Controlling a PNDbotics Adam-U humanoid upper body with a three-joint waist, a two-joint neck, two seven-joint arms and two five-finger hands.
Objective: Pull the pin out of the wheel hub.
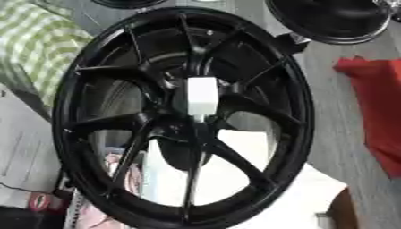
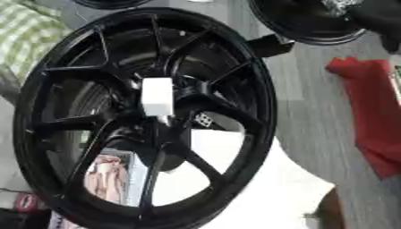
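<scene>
Left eye view: a large black spoked wheel (image 1: 184,116) fills the picture, lying flat, face up. At its hub sits a white block-shaped pin (image 1: 201,98), projecting toward the camera. Of the robot hands, only part of the right one appears, so their state cannot be told.

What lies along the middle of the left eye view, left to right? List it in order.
Green checked cloth → black wheel's rim → white pin at the hub → grey floor → red cloth.
</scene>
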